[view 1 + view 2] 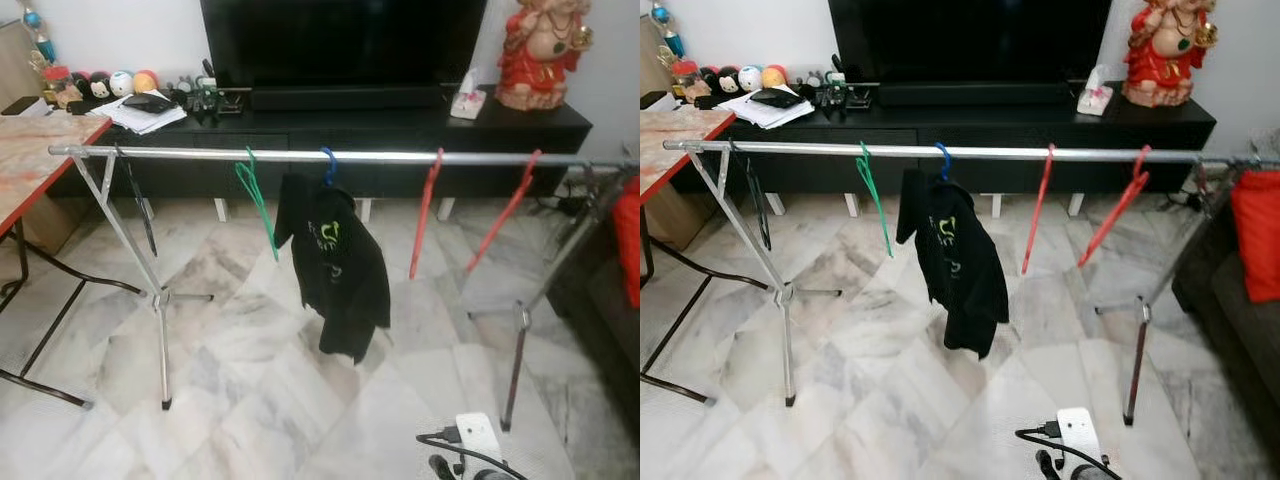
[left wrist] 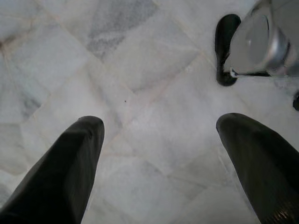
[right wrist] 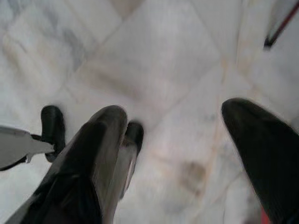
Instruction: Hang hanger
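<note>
Rail: a silver metal clothes rail [image 1: 380, 157], stood on folding metal legs across the marble floor [image 1: 240, 380], in front of a black TV cabinet [image 1: 400, 125].
Hangers: five on the rail, well apart from each other.
Black hanger [image 1: 138, 205]: thin, hung at the robot's left end of the rail, near the leg.
Green hanger [image 1: 256, 200]: thin plastic, seen edge-on, hooked over the rail, bare.
Blue hanger [image 1: 328, 165]: mostly hidden, carried a black jacket [image 1: 338, 265] with a green print.
Red hangers: one [image 1: 426, 212] hung steeply down, the other [image 1: 502, 212] tilted, both bare, toward the right end.
Left gripper [image 2: 159, 126]: pointed down at the floor, black fingers [image 2: 70, 168] wide apart, nothing between them.
Right gripper [image 3: 175, 112]: also over the floor, fingers [image 3: 100, 154] apart, nothing held.
Surroundings: a table [image 1: 40, 150] at left, a red figurine [image 1: 540, 50] on the cabinet.
</note>
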You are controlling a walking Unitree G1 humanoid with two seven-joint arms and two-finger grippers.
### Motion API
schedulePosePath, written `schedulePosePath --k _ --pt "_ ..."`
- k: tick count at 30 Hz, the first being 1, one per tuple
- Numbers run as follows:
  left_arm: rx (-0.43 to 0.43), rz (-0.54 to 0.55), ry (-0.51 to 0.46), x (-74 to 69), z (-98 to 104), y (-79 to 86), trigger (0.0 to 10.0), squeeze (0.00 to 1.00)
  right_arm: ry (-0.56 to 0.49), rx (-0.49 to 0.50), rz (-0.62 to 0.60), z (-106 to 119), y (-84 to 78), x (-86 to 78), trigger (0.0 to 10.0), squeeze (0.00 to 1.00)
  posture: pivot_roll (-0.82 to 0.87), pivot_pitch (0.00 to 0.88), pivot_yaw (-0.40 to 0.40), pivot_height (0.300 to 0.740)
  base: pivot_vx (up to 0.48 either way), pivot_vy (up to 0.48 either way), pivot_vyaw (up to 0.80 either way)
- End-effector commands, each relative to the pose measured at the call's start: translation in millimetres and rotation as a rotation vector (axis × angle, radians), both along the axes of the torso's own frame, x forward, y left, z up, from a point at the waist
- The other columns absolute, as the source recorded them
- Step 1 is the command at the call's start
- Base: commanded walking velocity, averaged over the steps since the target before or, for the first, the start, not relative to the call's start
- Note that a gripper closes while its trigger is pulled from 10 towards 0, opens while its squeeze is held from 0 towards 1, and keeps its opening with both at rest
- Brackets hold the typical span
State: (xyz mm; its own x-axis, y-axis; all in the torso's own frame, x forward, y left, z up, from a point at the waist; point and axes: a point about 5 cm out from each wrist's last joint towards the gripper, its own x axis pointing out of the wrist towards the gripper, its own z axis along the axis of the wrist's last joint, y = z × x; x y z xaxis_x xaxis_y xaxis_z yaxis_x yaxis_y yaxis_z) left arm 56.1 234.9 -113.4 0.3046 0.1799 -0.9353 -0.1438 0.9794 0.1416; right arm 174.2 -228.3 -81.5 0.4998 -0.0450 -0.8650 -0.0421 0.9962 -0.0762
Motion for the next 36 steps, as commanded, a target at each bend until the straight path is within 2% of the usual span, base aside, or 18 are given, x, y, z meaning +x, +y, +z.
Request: schedulePosePath --k 1,10,15,17,18,21,22,24,28,31,34,36 --pt "0.021 -0.008 -0.004 1.7 1.7 6.0 10.0 0.00 -0.006 0.002 0.004 0.9 2.3 3.1 10.0 0.00 -0.08 0.000 0.029 0.740 0.000 0.000 -0.77" --pt "0.020 0.042 -0.037 3.5 2.5 6.7 10.0 0.00 0.001 0.002 0.020 0.6 3.5 3.0 10.0 0.00 -0.08 0.000 0.029 0.740 0.000 0.000 -0.76" --pt "0.106 0.054 -0.097 10.3 7.4 16.2 10.0 0.00 0.002 -0.001 0.024 0.8 2.5 3.1 10.0 0.00 -0.08 0.000 0.022 0.740 0.000 0.000 -0.75" --pt "0.140 0.092 -0.141 16.7 11.1 22.6 10.0 0.00 0.003 -0.001 0.029 1.0 2.2 3.2 10.0 0.00 -0.08 0.000 0.017 0.740 0.000 0.000 -0.75" --pt "0.155 0.115 -0.185 26.0 14.9 27.6 10.0 0.00 0.003 -0.002 0.032 1.1 2.0 3.3 10.0 0.00 -0.07 0.000 0.014 0.740 0.000 0.000 -0.74" --pt "0.136 0.131 -0.263 43.8 20.2 28.3 10.0 0.00 0.003 -0.002 0.034 1.3 1.9 3.6 10.0 0.00 -0.08 0.000 0.014 0.740 0.000 0.000 -0.75" --pt "0.125 0.107 -0.271 51.8 21.1 25.0 10.0 0.00 0.002 -0.001 0.034 1.3 2.1 3.8 10.0 0.00 -0.08 0.000 0.016 0.740 0.000 0.000 -0.74" --pt "0.103 0.081 -0.245 55.2 19.7 21.0 10.0 0.00 0.002 -0.001 0.034 1.4 2.3 4.0 10.0 0.00 -0.07 0.000 0.017 0.740 0.000 0.000 -0.74" --pt "0.092 0.048 -0.216 55.3 18.3 18.7 10.0 0.00 0.002 0.000 0.035 1.4 2.7 4.2 10.0 0.00 -0.07 0.000 0.017 0.740 0.000 0.000 -0.74" --pt "0.087 0.017 -0.167 50.3 15.3 16.0 10.0 0.00 0.002 0.003 0.035 1.2 3.6 4.4 10.0 0.00 -0.08 0.000 0.020 0.740 0.000 0.000 -0.74" --pt "0.086 0.019 -0.169 50.3 15.3 16.1 10.0 0.00 0.002 0.003 0.035 1.2 3.6 4.4 10.0 0.00 -0.08 0.000 0.020 0.740 0.000 0.000 -0.74" --pt "0.073 0.055 -0.181 44.2 15.0 19.0 10.0 0.00 0.001 0.004 0.031 1.1 3.7 4.2 10.0 0.00 -0.08 0.000 0.024 0.740 0.000 0.000 -0.74"
